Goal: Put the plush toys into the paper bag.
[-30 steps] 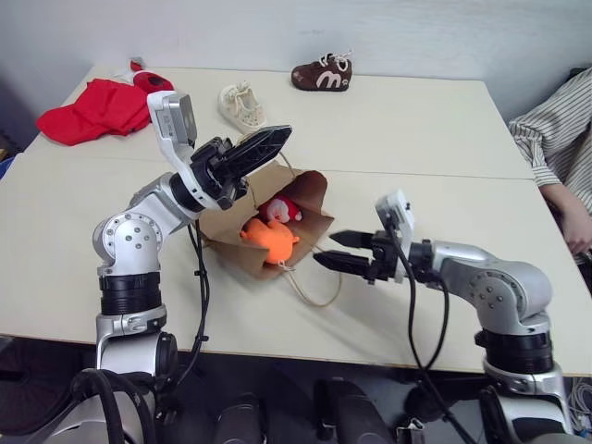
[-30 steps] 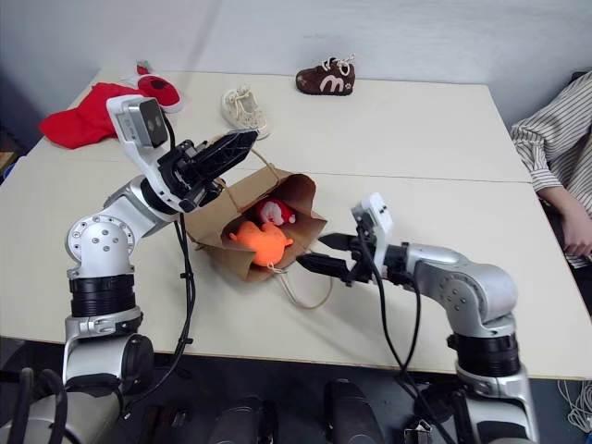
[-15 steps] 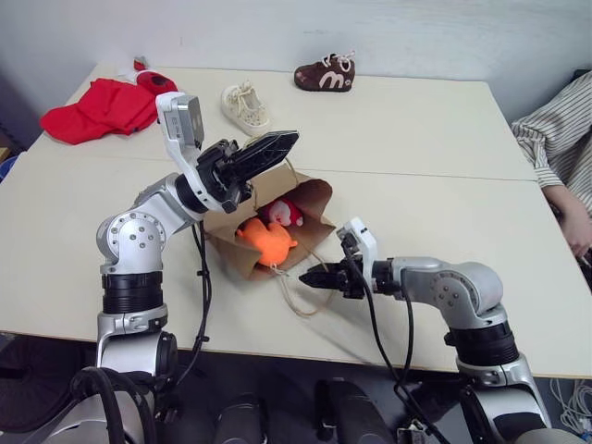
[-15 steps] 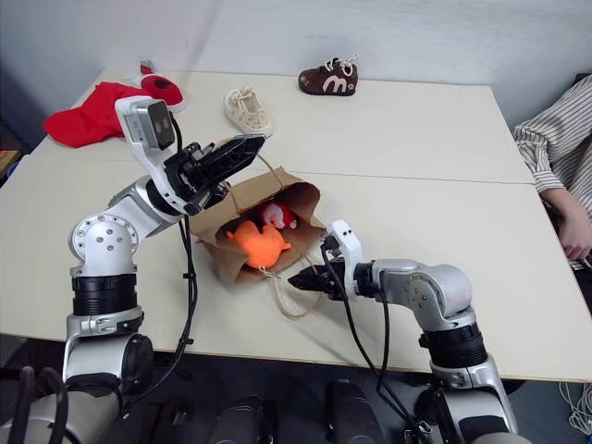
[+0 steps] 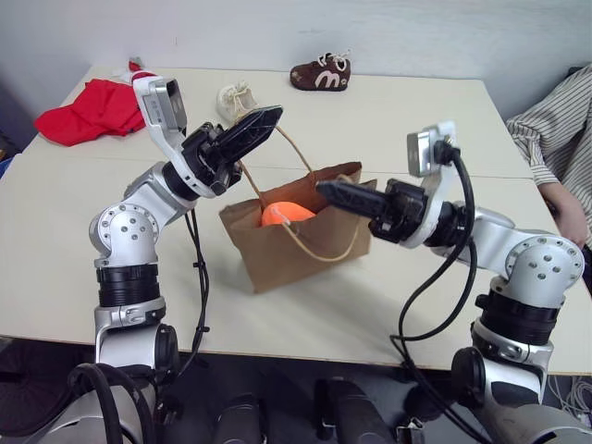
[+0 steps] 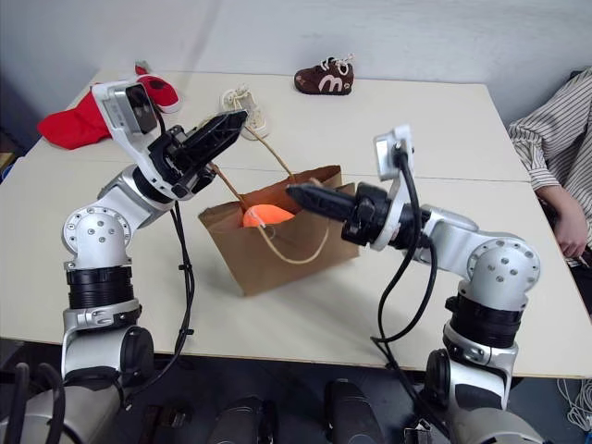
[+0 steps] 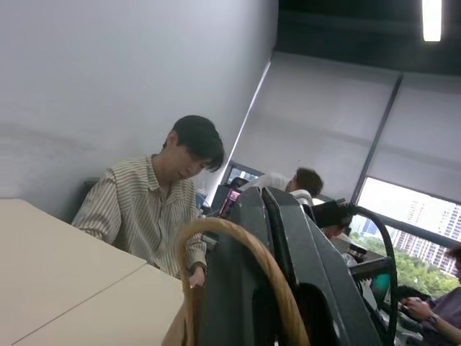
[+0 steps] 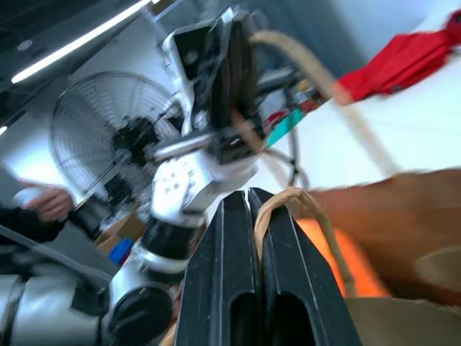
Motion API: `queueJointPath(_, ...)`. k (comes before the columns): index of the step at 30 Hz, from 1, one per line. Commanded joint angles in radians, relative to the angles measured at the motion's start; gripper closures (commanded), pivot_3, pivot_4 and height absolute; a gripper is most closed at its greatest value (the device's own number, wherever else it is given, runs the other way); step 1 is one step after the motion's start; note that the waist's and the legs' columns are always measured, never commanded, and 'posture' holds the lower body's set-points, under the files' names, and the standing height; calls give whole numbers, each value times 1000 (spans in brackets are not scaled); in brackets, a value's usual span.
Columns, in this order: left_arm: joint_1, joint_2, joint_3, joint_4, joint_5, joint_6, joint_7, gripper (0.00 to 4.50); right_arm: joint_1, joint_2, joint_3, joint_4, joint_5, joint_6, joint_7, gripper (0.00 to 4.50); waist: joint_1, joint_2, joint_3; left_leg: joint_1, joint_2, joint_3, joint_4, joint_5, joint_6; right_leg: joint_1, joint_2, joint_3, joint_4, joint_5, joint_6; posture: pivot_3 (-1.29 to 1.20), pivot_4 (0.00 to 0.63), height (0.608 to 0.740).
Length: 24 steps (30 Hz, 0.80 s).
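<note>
One bright orange plush toy [image 5: 287, 214] showed inside the upright brown paper bag [image 5: 305, 242] — the red toy I couldn't see; left gripper [image 5: 270, 118] and right gripper [image 5: 326, 190] each pinched a cord handle.

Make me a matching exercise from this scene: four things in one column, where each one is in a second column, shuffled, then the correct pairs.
Things:
1. orange plush toy
2. brown shoe
3. red cloth
4. paper bag

Places:
A. at the table's far edge, near the middle
B. upright on the table between the two grippers
C. inside the bag, showing at its open top
D. on the table's far left corner

Pairs: 1-C, 2-A, 3-D, 4-B
</note>
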Motion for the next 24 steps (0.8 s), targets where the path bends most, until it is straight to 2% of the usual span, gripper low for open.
queueJointPath(1, -26, 16, 9, 7, 31, -52, -10, 4500, -6, -18, 19, 39, -44, -61, -44, 4468, 0, 0, 0, 0, 0, 0, 0, 0, 0, 0, 0, 0, 0, 0, 0, 0, 150, 740)
queueJointPath(3, -14, 16, -15, 0, 52, -60, -20, 4500, 18, -22, 43, 62, -82, -73, -49, 4468, 0, 0, 0, 0, 0, 0, -1, 0, 0, 0, 0, 0, -1, 0, 0, 0, 150, 740)
queueJointPath(6, 0, 18, -34, -27, 60, -53, -32, 4500, 47, -36, 28, 70, -36, -56, -48, 4468, 2, 0, 0, 0, 0, 0, -1, 0, 0, 0, 0, 0, 0, 0, 0, 0, 150, 740)
queueJointPath(7, 2, 22, -35, -31, 62, -53, -32, 4308, 57, -48, 26, 57, -21, -49, -33, 4295, 2, 0, 0, -1, 0, 0, -1, 0, 0, -1, 0, 0, 0, 0, 0, 0, 150, 740)
queueJointPath(9, 7, 35, -33, -39, 66, -53, -33, 3900, 70, -71, 19, 39, 19, -34, -22, 3878, 2, 0, 0, -5, 0, 0, 0, 0, 0, -5, 0, 0, 1, 1, 1, 0, 150, 740)
queueJointPath(12, 14, 63, -39, -49, 74, -47, -48, 2991, 84, -110, 14, 30, 60, -31, -19, 2848, 0, 0, 0, -11, 0, 0, 1, 1, 1, -10, 0, 0, 3, 1, 2, 0, 150, 740)
queueJointPath(17, 63, 204, -94, -67, 156, -51, -134, 1520, 126, -231, -9, 25, 138, -12, 68, 1162, -1, 0, 0, -11, 0, 1, 1, 1, 1, -11, 0, 1, 1, 1, 1, 0, 150, 740)
queueJointPath(20, 59, 319, -78, -2, 199, -56, -187, 591, 173, -317, -31, 37, 189, 8, 130, 92, 1, 0, 0, -10, 0, 1, 1, 1, 1, -11, 0, 1, 0, 1, 2, 0, 150, 740)
queueJointPath(22, 57, 337, -87, 9, 205, -57, -206, 23, 191, -334, -24, 36, 198, -5, 143, 0, 2, 0, 0, -10, 0, 1, 1, 1, 1, -11, 0, 1, 0, 1, 1, 0, 150, 740)
queueJointPath(24, 55, 344, -100, 18, 224, -67, -217, 23, 205, -337, -14, 31, 198, -21, 154, 0, 2, 0, 0, -10, 0, 1, 1, 0, 1, -10, 0, 1, 0, 1, 2, 0, 150, 740)
